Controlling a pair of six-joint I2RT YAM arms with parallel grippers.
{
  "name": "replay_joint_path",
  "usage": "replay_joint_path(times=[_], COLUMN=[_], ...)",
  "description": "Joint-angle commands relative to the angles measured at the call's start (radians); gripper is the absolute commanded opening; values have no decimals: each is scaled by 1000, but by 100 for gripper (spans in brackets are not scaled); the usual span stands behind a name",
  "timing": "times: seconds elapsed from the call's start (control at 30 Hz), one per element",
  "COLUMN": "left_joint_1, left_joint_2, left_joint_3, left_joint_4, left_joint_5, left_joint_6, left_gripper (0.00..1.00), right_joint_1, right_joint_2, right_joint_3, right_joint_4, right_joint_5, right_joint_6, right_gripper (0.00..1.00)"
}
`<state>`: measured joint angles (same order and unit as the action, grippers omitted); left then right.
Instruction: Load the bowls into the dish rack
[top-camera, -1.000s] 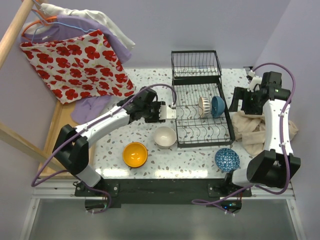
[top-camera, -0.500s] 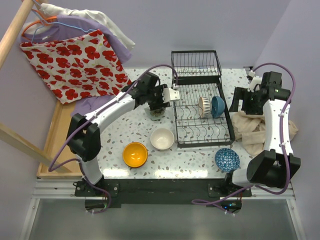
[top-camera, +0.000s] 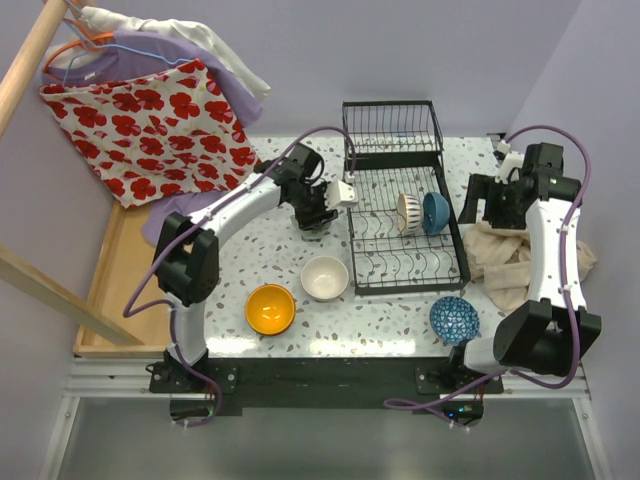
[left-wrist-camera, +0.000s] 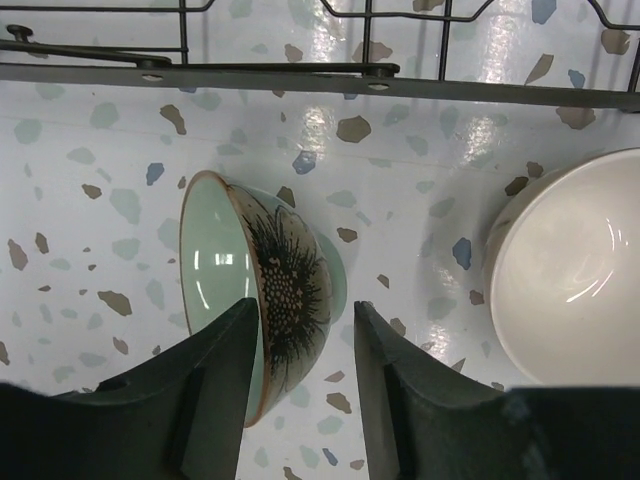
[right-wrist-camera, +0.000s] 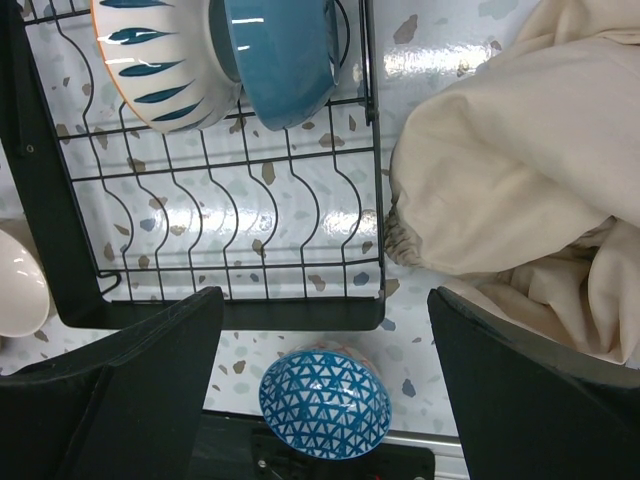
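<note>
A pale green bowl with a dark brown pattern (left-wrist-camera: 260, 300) sits tilted on the table left of the dish rack (top-camera: 458, 235), its opening turned left in the left wrist view. My left gripper (top-camera: 322, 213) (left-wrist-camera: 305, 315) hangs over it, open. One finger is over the bowl's inside and the other stands off its outer wall with a gap. A cream bowl (top-camera: 325, 278) (left-wrist-camera: 570, 270), an orange bowl (top-camera: 270, 309) and a blue-white patterned bowl (top-camera: 454, 319) (right-wrist-camera: 325, 403) rest on the table. A white leaf-patterned bowl (top-camera: 408, 212) and a plain blue bowl (top-camera: 435, 212) stand in the rack. My right gripper (top-camera: 482, 202) (right-wrist-camera: 325, 300) is wide open, holding nothing.
A crumpled cream cloth (top-camera: 510, 255) lies right of the rack under the right arm. The rack's taller wire basket (top-camera: 392, 128) is at the back. A wooden tray (top-camera: 105, 290) lies along the left edge. Clothes on hangers (top-camera: 160, 120) hang at the back left.
My left gripper has turned and come down a little over the green bowl. The right arm has not moved.
</note>
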<state>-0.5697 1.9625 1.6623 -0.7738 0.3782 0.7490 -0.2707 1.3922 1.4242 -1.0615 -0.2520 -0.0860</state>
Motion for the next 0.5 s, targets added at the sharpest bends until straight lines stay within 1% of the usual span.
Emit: replay_joint_path(times=[0.0,0.13,0.27,0.33,0.37,0.43,0.47], left_joint_1=[5,5,4,4,4,5,5], left_joint_2=[19,24,44,45,47,47,47], left_joint_3=[22,17,33,37,40,43,44], left_joint_4=[-54,-47,-61,-67,-68,-76,-81], left_joint_5=[14,11,7,5,2,1,1], left_joint_6=[-4,-25,-33,-36,-34,-37,-33], left_gripper=[43,39,19,14,8,5,1], right_joint_1=[-5,-4,-4,-5,-4,-4,-4], right_joint_2=[2,-1,-9,-18,-19,-27,-33], right_joint_3=[12,9,4,-1,-2,-8,-11], right_joint_4=[24,23,23,21,21,21,20], right_joint_5=[0,-4,-6,-6,-6,-7,-7], right_joint_6=[-1,0,0,0,2,2,2], right_gripper=[88,87,87,88,88,87,88])
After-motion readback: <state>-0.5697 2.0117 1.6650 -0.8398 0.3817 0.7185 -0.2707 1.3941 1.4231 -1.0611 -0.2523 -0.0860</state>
